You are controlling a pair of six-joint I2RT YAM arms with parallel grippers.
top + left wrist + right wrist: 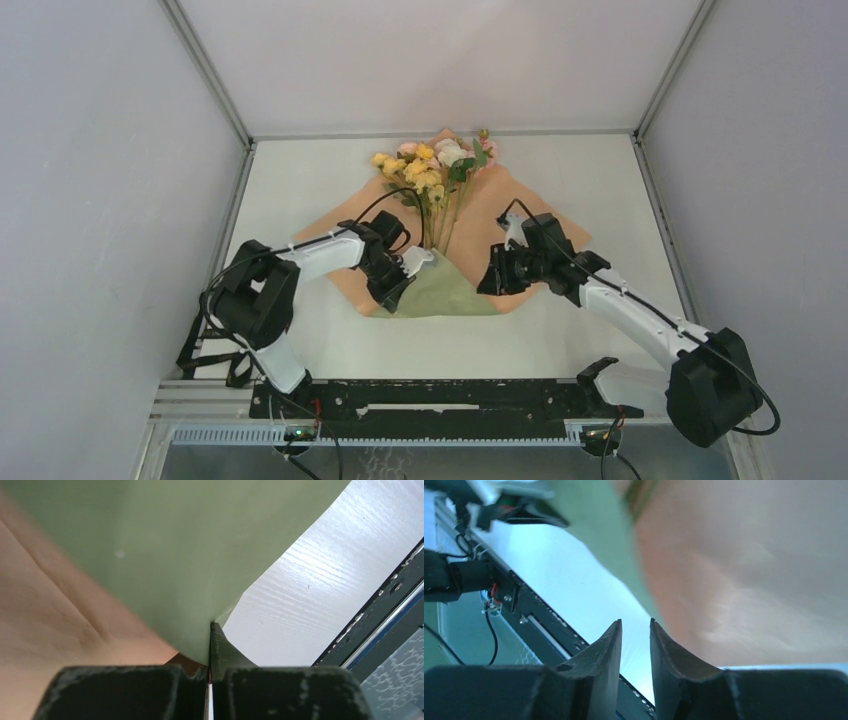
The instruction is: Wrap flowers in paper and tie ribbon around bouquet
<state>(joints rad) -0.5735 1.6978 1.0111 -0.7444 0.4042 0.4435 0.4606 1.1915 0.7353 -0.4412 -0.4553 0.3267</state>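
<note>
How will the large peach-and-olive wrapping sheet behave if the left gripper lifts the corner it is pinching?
The wrapping sheet probably flops rather than lifts flat: its olive flap curves softly from the shut left gripper. It looks light and creased, so it may slide on the smooth white table. The artificial flowers lying on it might roll off.

Bright even light, soft shadows, paper (pixel 749 555) blurred in wrist cams

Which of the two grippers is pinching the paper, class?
The left gripper: it is closed on the green folded edge of the paper. The right gripper has its jaws apart, with nothing between them.
</note>
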